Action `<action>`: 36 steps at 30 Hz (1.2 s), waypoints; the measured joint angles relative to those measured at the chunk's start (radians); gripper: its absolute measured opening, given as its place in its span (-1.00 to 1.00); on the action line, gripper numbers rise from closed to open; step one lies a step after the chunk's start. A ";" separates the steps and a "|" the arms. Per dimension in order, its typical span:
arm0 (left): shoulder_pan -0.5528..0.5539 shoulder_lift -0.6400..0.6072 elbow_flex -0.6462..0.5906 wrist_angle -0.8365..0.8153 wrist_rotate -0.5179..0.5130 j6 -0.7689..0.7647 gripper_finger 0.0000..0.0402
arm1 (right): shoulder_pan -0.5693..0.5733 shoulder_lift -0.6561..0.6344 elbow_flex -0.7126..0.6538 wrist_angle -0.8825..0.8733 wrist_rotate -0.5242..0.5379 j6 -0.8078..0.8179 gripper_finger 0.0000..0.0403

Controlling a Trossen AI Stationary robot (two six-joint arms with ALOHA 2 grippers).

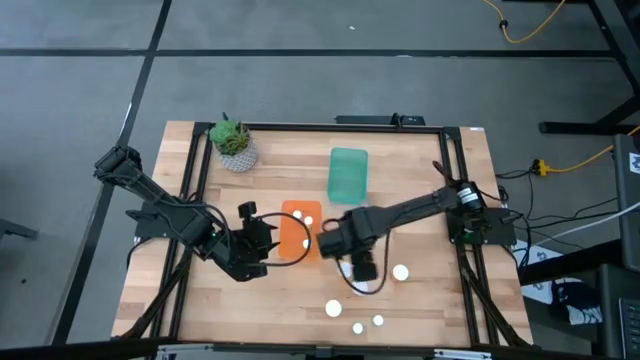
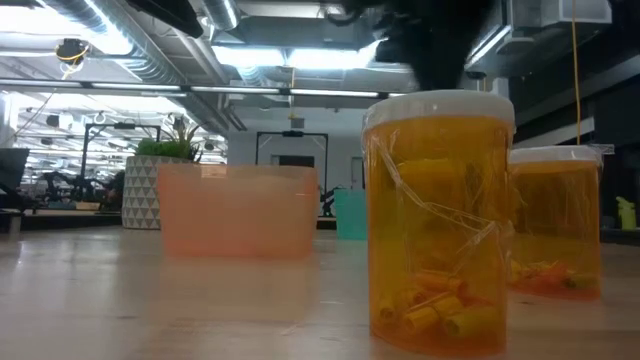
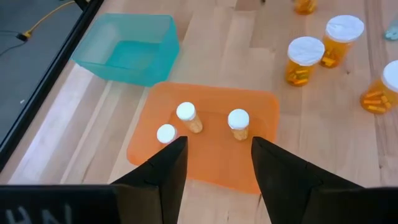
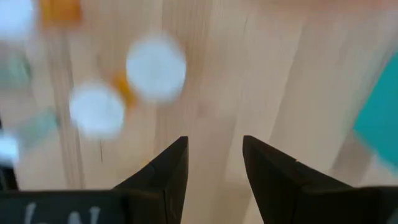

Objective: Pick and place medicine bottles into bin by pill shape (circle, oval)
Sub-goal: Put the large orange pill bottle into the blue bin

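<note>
Across the middle of the wooden table (image 1: 420,300) lie two bins: an orange bin (image 1: 298,231) near the centre and a teal bin (image 1: 348,172) just beyond it toward the far edge. A potted plant (image 1: 233,143) stands near the far left corner.

Three medicine bottles (image 3: 188,117) stand inside the orange bin, each an amber bottle with a round white cap; the left wrist view shows them grouped toward the side of that bin nearest the teal bin. More bottles stand loose on the table toward the near right: one (image 1: 400,272) beside the right arm, two partly under the right tool, and three (image 1: 334,309) closer to the near edge. From table height, the closest of these (image 2: 438,220) is a see-through amber cylinder with a white lid and small yellow-orange pills heaped at its bottom; the pills are elongated, like capsules.

The left tool (image 1: 252,240) hangs at the left side of the orange bin, its fingers (image 3: 166,168) spread apart and holding nothing. The right tool (image 1: 364,270) hangs over the table just right of the orange bin, near the loose bottles, its fingers (image 4: 163,174) likewise parted and empty.
</note>
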 joint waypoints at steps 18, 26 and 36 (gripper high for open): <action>0.000 0.000 0.000 0.000 0.000 0.000 -0.15 | 0.332 -0.351 -0.327 -0.009 0.153 0.433 -0.23; 0.000 0.000 0.000 0.002 -0.006 0.000 -0.15 | 0.583 -0.618 -0.700 0.144 0.174 1.030 -0.23; 0.000 0.000 0.000 0.007 -0.008 -0.001 -0.15 | 0.698 -0.676 -0.953 0.318 0.167 1.309 -0.23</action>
